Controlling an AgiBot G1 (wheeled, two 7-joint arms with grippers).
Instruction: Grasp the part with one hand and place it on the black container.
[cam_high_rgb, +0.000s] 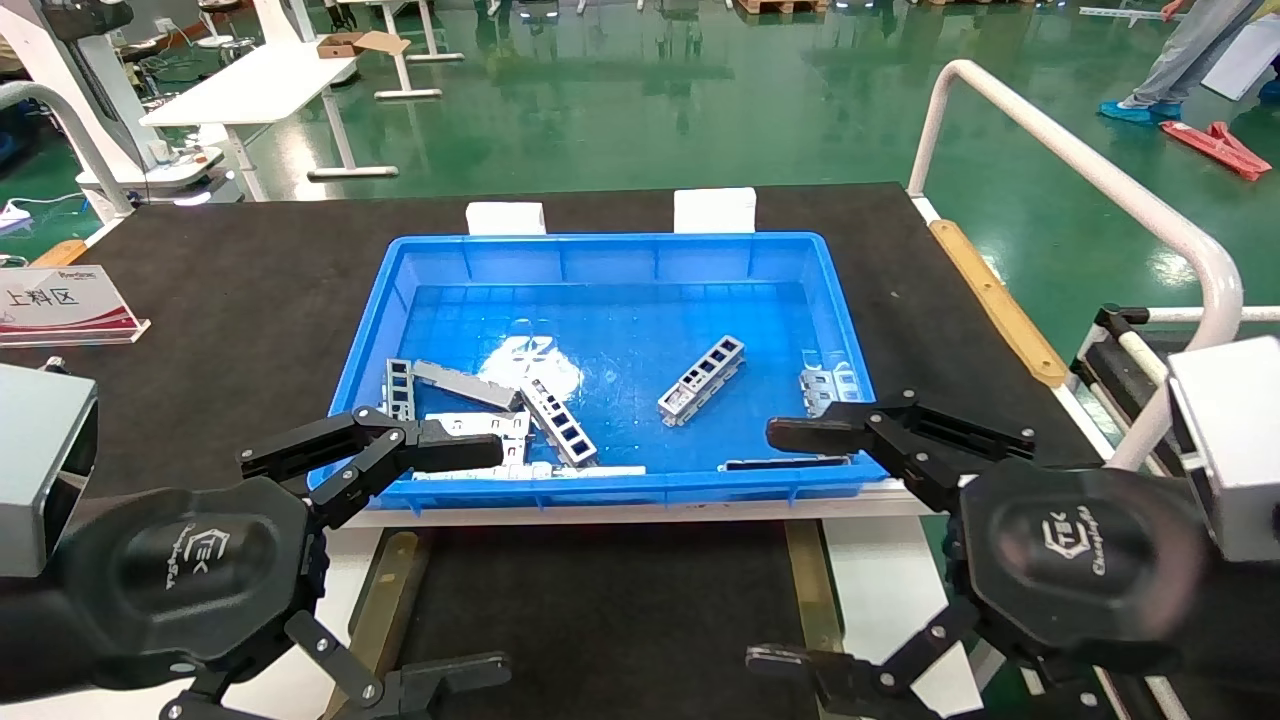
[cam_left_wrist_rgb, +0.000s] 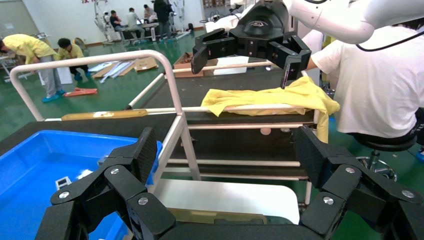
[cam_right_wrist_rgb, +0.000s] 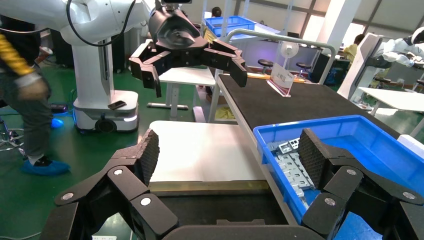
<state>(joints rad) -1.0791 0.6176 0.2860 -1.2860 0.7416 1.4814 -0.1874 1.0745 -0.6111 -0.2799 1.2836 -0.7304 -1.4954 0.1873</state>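
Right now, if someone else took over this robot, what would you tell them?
Left gripper open, empty, hovering at the blue bin's near-left corner.
Right gripper open, empty, at the near-right corner.
The part, a ladder-like grey bar, lies alone in the bin, right of middle; other grey pieces lie at the left.
Black container sits below the bin, bare.
Nothing grasped yet: pick and place are both left.
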